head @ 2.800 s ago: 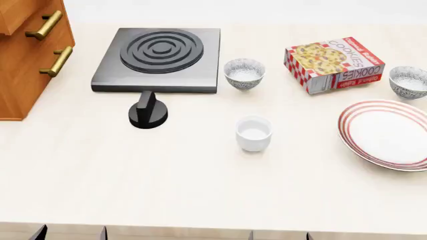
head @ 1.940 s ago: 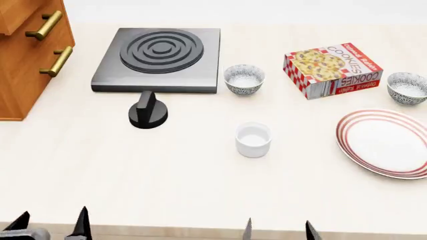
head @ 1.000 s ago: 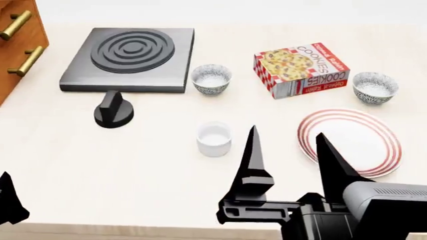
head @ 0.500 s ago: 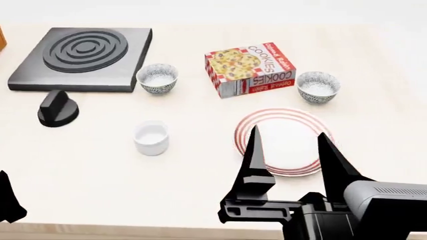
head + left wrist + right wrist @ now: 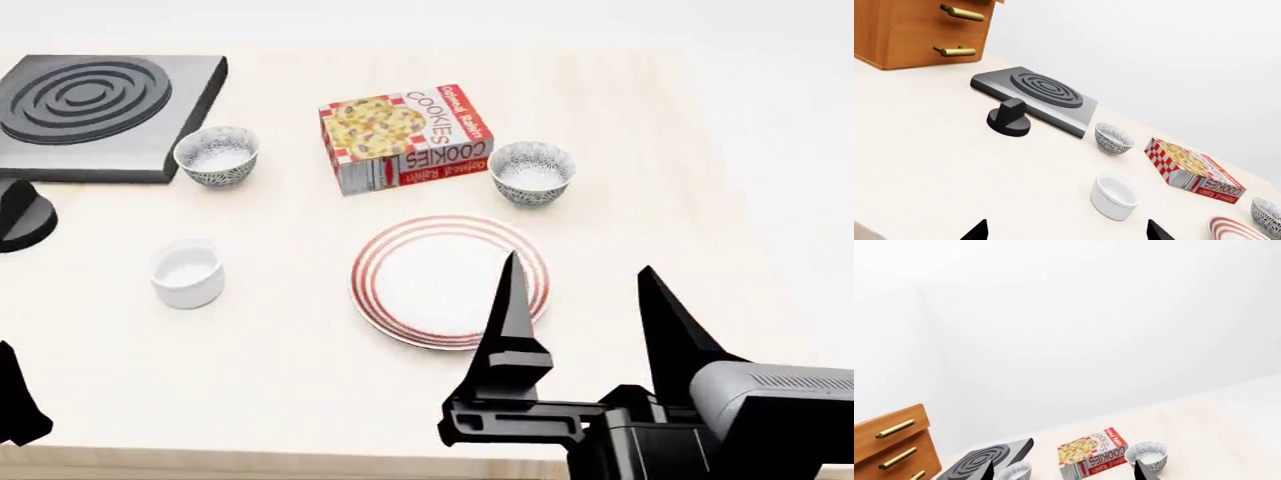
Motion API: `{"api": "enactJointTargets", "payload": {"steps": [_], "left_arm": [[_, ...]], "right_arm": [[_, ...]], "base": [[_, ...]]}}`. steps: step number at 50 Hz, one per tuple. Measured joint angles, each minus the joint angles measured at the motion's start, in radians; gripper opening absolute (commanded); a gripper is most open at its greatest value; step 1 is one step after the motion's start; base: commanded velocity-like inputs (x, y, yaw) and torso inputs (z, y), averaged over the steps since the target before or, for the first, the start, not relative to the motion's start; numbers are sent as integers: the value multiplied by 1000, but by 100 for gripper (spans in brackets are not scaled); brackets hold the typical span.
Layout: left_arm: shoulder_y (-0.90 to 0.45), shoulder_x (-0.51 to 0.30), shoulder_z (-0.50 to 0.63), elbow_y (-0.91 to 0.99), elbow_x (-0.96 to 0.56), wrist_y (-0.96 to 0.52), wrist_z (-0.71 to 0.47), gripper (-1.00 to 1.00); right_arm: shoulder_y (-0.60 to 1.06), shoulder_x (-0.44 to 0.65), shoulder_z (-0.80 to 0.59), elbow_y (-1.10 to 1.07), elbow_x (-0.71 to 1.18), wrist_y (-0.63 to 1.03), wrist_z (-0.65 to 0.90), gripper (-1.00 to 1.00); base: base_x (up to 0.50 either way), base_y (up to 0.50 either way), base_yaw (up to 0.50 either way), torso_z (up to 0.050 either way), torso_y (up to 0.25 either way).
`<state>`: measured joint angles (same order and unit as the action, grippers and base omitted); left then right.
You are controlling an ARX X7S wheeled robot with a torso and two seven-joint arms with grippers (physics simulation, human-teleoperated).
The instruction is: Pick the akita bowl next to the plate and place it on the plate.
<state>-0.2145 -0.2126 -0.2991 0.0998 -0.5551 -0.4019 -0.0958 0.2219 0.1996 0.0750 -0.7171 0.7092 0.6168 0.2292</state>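
Note:
The akita bowl stands upright just beyond the far right of the plate, beside the cookie box. It also shows in the right wrist view as the akita bowl and at the edge of the left wrist view as the akita bowl. A second, alike bowl sits by the stove. My right gripper hovers open and empty over the table's near edge, just right of the plate. My left gripper is open and empty, low at the near left, with the white cup ahead of it.
A cookie box lies behind the plate. A white cup stands left of it. A black stove and knob are at the far left, and a wooden drawer cabinet beyond. The table ends on the right.
The head view has swung to the right, so everything on the table has slid left in it. The plate now lies ahead of my right gripper, which rose into view open.

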Motion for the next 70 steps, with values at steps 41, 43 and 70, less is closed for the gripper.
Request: {"api": "enactJointTargets", "payload": {"steps": [41, 43, 70], "left_arm": [[2, -11, 16, -11, -8, 18, -9, 100], [2, -11, 17, -9, -9, 18, -11, 100], [2, -18, 27, -15, -17, 24, -18, 100]], "right_arm": [[-2, 52, -67, 31, -2, -51, 21, 100], [-3, 54, -69, 32, -2, -52, 22, 100], [-1, 67, -83, 44, 6, -60, 33, 100]], "base": [[249, -69, 0, 0, 0], [500, 0, 0, 0, 0], [500, 0, 0, 0, 1]]}}
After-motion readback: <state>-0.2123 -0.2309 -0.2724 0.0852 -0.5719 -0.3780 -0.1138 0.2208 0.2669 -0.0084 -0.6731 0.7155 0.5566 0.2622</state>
